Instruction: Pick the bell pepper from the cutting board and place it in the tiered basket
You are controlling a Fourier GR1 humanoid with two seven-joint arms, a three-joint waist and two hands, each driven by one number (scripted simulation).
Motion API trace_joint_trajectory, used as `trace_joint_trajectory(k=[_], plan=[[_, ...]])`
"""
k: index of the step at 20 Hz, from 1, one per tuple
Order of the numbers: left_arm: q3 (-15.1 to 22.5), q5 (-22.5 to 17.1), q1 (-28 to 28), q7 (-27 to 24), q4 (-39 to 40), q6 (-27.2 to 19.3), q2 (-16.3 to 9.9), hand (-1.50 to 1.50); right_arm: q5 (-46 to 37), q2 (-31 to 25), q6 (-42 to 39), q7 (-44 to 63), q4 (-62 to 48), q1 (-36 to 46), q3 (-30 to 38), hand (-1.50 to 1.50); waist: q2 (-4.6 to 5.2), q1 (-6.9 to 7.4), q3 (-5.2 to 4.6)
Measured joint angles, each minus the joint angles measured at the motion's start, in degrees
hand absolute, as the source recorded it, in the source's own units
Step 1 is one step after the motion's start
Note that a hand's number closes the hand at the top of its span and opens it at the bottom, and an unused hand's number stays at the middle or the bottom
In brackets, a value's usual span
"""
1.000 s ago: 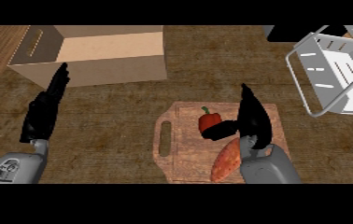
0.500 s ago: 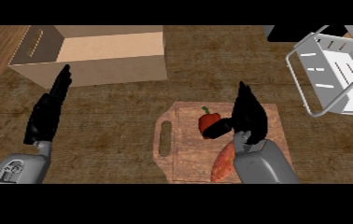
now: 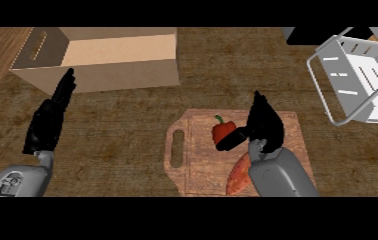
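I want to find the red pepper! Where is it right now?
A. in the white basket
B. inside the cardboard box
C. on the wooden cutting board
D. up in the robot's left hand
C: the bell pepper sits on the cutting board, right beside the right hand, whose thumb reaches toward it.

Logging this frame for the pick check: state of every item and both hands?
bell pepper: on the cutting board, stem up, thumb at its side, not lifted
cutting board: flat on the counter, handle slot to the left
sweet potato: lying on the board, partly behind the right forearm
tiered basket: at the right edge, nothing visible inside
cardboard box: open on top
right hand: open, beside the pepper
left hand: open, resting at left
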State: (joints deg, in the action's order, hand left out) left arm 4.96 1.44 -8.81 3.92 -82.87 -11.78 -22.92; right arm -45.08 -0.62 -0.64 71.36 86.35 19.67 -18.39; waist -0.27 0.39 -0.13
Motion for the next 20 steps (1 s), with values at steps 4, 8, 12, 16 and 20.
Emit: trace_joint_trajectory(k=[4, 8, 12, 16, 20], plan=[[-0.5, -0.1, -0.4, 0.4, 0.1, 0.5, -0.2, 0.0, 0.8, 0.0, 0.7, 0.0, -1.1, -0.5, -0.7, -1.5, 0.02, -0.03, 0.01], [-0.7, 0.1, -1.3, 0.6, 0.7, 0.3, 0.5, 0.0, 1.5, 0.0, 1.1, 0.0, -2.2, -0.1, -0.7, -1.5, 0.03, -0.13, 0.01], [-0.6, 0.6, -1.1, 0.3, 0.6, 0.3, 0.9, 0.0, 2.6, 0.1, 2.1, 0.0, -3.1, -0.5, -1.6, -1.5, 0.03, -0.01, 0.01], [-0.9, 0.7, -0.9, -0.3, 0.9, 0.7, 1.0, 0.0, 4.4, 0.1, 2.8, 0.0, -4.9, 1.0, -1.4, -1.5, 0.06, 0.14, 0.03], [-0.8, 0.9, -1.1, 0.2, 0.7, 1.1, 1.3, 0.0, 7.3, 0.1, 4.4, 0.0, -8.1, 2.9, -2.6, -1.5, 0.09, 0.55, 0.04]])
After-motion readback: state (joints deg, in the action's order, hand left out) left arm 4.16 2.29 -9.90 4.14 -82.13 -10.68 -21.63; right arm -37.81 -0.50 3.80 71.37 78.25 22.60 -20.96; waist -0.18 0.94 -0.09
